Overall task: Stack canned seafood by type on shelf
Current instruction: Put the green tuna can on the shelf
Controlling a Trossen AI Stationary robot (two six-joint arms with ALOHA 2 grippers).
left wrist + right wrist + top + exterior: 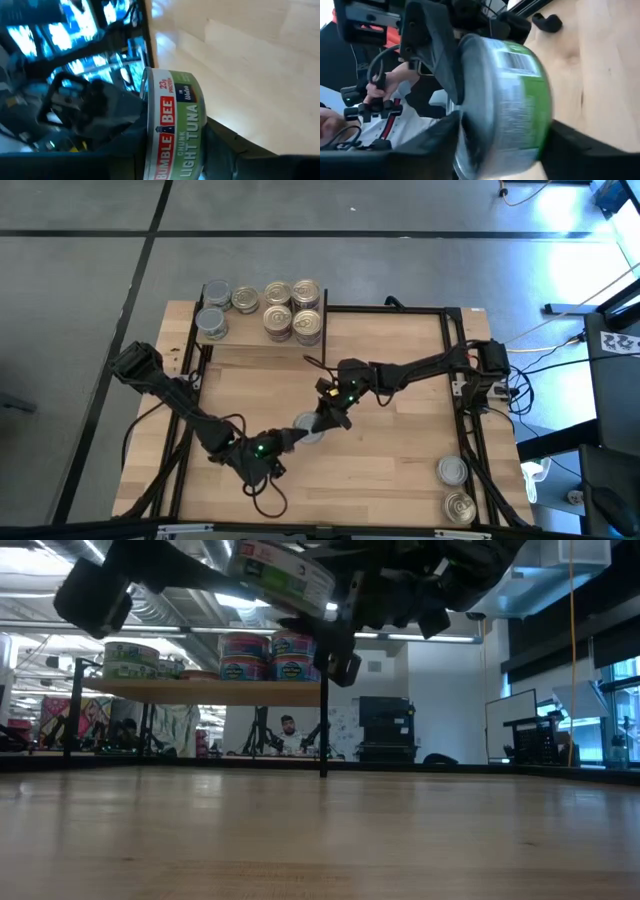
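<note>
- I count seven short round metal tins on the light wood shelf [260, 352]: two silver-grey tops [213, 308], and gold tops [293, 310] in stacks.
- Two more tins [455, 488] sit loose on the wooden surface [400, 450].
- One green-label tuna tin [175, 132] is mid-air at centre, the left gripper [290, 437] has its fingers pinching it and the right gripper [328, 418] is opening to let go of it.
</note>
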